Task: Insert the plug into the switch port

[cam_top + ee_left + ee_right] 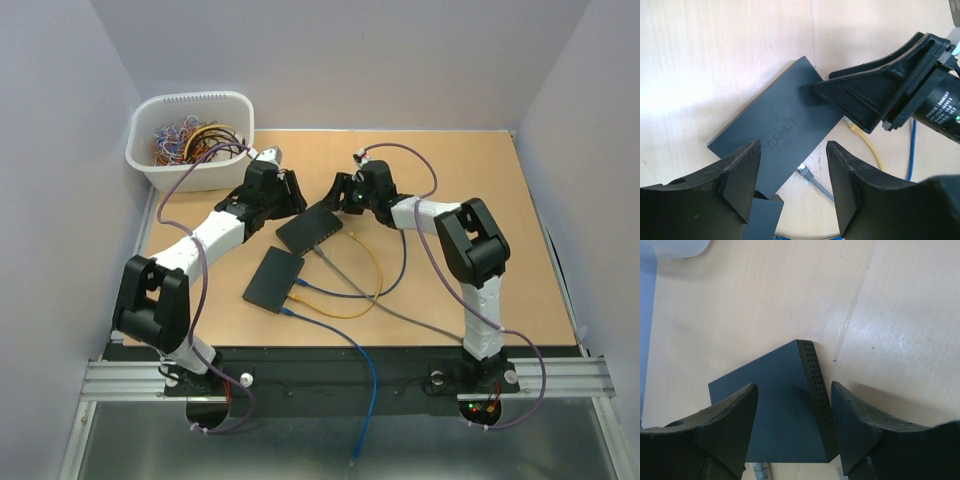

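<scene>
The black switch (308, 228) lies flat on the table with a TP-Link mark on its top (775, 127). A grey plug (806, 172) sits in a port on the switch's near edge. A yellow plug (855, 129) rests close to the switch's right corner. My left gripper (792, 175) hovers open over the near end of the switch and the grey plug. My right gripper (795, 405) is open and straddles the switch's far corner (775, 410), one finger next to its perforated side (819, 395). The ports are hidden.
A second black switch (274, 279) lies in front with blue cables (330, 293) in it. A yellow cable (372, 270) loops between the two switches, and a grey cable (400, 312) runs off to the right. A white bin (190, 140) of wires stands at the back left.
</scene>
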